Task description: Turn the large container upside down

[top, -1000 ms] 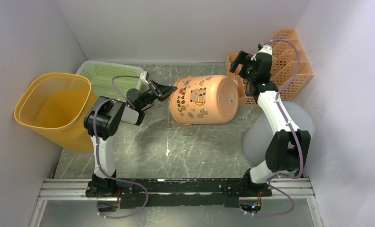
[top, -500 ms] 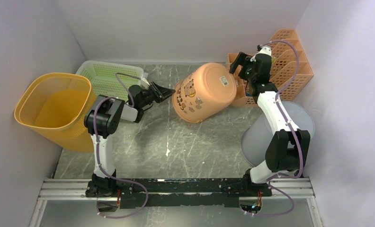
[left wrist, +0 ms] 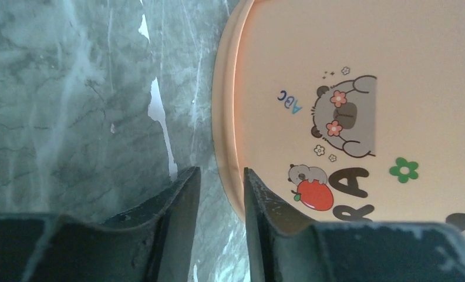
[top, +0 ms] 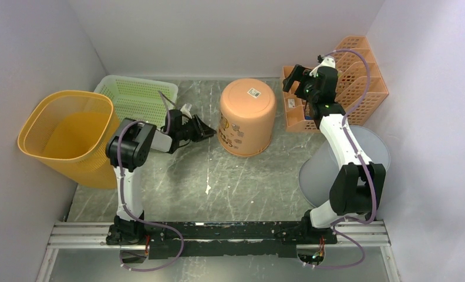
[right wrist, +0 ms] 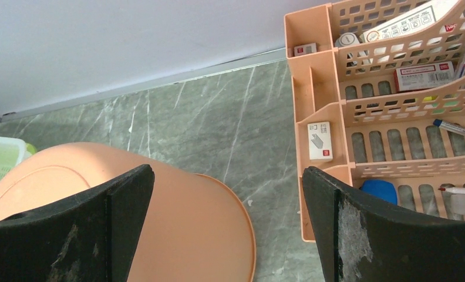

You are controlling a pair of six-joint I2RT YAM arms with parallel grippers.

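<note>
- Our big orange container [top: 248, 114] has tipped up off its side. Now it stands upside down on the tabletop [top: 230, 182], flat bottom up.
- Our left fingers [left wrist: 180, 205] sit low, just beside its rim. They are a little apart and hold nothing.
- Our right fingers [right wrist: 121, 202] are spread wide beside the container, near the orange rack [top: 362, 82]. They hold nothing.

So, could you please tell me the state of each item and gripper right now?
Large container: upside down, mouth on the table.
Left gripper: narrowly open, empty, beside the container.
Right gripper: wide open, empty.
Yellow basket: upright, empty.
Green basket: upright.
Desk organizer: upright, holding stationery.
</note>
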